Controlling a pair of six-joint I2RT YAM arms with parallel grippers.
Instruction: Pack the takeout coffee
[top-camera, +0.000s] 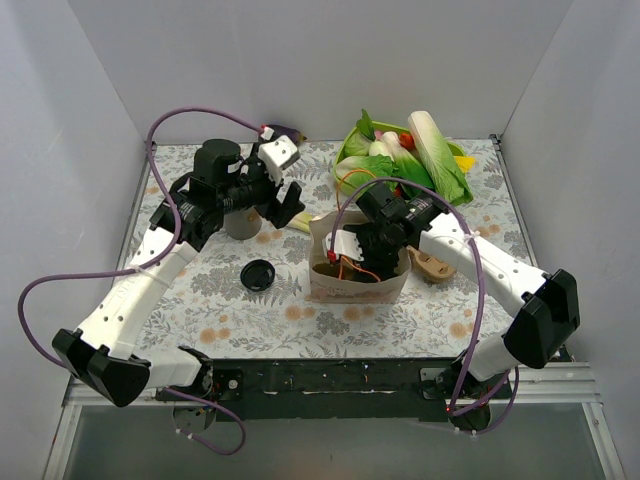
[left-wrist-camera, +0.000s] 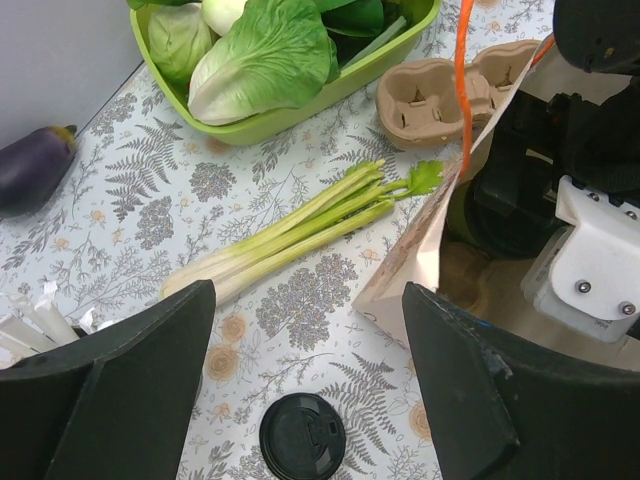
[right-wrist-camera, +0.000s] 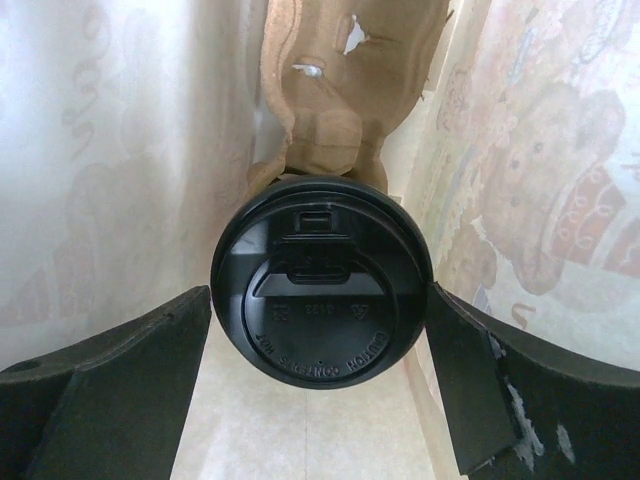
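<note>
Now the paper bag (top-camera: 355, 288) sat mid-table. At its ten o'clock the left gripper (left-wrist-camera: 308, 300) hung wide open. Inside, the right gripper (right-wrist-camera: 320, 300) opened around the takeout coffee (right-wrist-camera: 320, 270); it seemed light, squashy, best held softly by its sides.

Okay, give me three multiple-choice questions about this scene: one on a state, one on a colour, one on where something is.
1. The left gripper is: A. open and empty B. shut on a cup C. shut on a lid
2. The loose lid on the table is: A. white B. black C. green
3. The takeout coffee sits: A. on the table B. in the left gripper C. inside the paper bag

Answers: A, nothing lies between its spread fingers; B, it shows dark against the patterned table; C, bag walls surround its lid in the right wrist view.
</note>
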